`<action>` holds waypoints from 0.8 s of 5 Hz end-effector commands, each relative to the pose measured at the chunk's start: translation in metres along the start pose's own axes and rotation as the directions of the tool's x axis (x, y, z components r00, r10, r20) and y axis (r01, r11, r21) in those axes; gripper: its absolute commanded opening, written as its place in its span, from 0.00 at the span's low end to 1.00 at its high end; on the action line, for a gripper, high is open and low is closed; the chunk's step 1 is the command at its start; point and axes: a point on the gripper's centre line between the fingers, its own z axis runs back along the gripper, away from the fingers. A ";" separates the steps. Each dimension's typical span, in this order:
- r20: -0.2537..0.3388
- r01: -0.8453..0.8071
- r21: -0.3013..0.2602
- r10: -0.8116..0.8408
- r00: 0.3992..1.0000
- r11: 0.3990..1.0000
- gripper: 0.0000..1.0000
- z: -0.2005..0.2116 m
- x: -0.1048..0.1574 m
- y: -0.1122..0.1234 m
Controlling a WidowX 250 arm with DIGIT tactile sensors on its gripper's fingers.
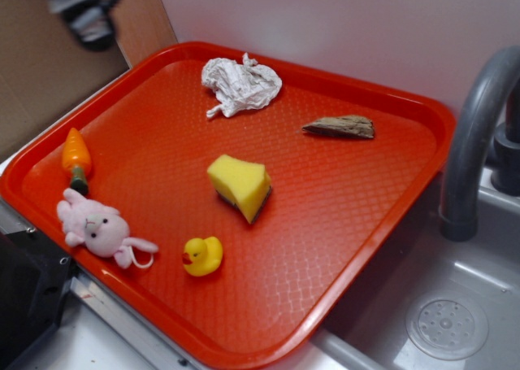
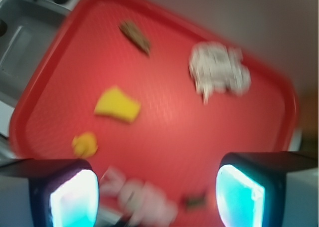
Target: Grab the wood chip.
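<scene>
My pincer [image 2: 157,199] hangs wide and empty, high above the red tray [image 1: 406,215], its two fingers [image 2: 75,197] far apart in the blurred wrist view. The wood chip [image 1: 340,127] lies flat toward two o'clock on the tray in the exterior view, pointed end toward the crumpled paper [image 1: 240,85] at twelve. The yellow sponge [image 1: 238,186] sits at the centre. Duck [image 1: 202,255], pink bunny [image 1: 97,230] and carrot [image 1: 76,158] line the eight o'clock edge.
</scene>
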 end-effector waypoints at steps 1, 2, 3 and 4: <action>0.022 0.274 0.060 -0.276 0.961 0.960 1.00 -0.044 0.072 -0.011; -0.022 0.285 0.077 -0.284 0.959 0.956 1.00 -0.082 0.093 -0.005; -0.019 0.336 0.011 -0.336 0.942 0.942 1.00 -0.117 0.109 -0.012; -0.028 0.373 -0.026 -0.373 0.927 0.928 1.00 -0.142 0.118 -0.023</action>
